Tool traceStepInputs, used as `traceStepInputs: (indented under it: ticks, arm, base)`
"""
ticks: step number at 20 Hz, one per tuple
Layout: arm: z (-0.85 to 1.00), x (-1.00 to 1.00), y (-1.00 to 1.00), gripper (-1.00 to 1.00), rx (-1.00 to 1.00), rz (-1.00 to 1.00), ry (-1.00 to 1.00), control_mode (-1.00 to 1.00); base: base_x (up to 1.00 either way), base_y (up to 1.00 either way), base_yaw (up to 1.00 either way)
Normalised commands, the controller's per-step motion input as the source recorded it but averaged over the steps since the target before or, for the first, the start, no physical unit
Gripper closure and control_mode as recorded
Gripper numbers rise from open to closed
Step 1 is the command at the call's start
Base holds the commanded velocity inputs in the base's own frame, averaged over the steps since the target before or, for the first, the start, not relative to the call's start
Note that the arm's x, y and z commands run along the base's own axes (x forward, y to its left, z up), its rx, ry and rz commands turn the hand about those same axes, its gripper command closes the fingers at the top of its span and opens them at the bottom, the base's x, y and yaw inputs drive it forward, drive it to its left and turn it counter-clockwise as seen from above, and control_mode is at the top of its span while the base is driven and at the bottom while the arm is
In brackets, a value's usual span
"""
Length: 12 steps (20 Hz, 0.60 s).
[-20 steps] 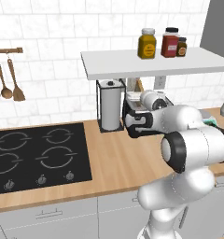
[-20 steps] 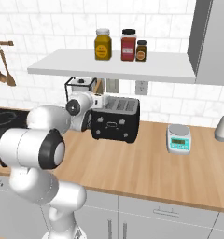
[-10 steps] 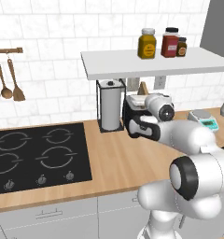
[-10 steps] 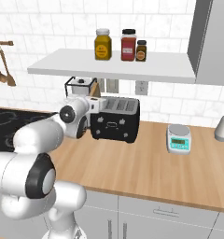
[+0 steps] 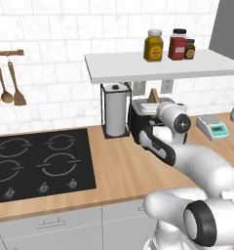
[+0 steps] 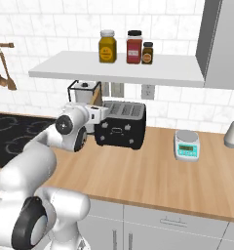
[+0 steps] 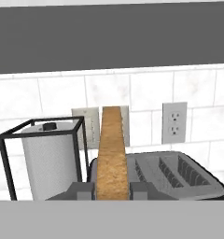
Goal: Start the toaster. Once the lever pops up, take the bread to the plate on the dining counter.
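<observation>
Paper-towel roll (image 7: 48, 161) stands just beside toaster (image 6: 121, 126), bread (image 7: 111, 154) upright.

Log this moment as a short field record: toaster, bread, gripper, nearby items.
toaster: black, on the wall counter under the shelf
bread: tan slice standing edge-on, out of the toaster, between the gripper's fingers
gripper: one finger tip on each side of the bread; bread held
paper-towel roll: in a black wire holder, left of the toaster
kitchen scale: right of the toaster
</observation>
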Motion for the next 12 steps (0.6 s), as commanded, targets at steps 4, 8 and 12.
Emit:
traceStepInputs:
  ticks: [4, 8, 12]
  arm:
    - [0.24, -0.62, 0.00, 1.00, 0.05, 0.00, 0.25, -1.00]
    - [0.42, -0.94, 0.00, 1.00, 0.02, 0.00, 0.16, -1.00]
    - [0.49, -0.95, 0.00, 1.00, 0.00, 0.00, 0.04, -1.00]
  base:
    - [0.00, 0.00, 0.00]
    - [0.00, 0.00, 0.00]
    - [0.00, 0.00, 0.00]
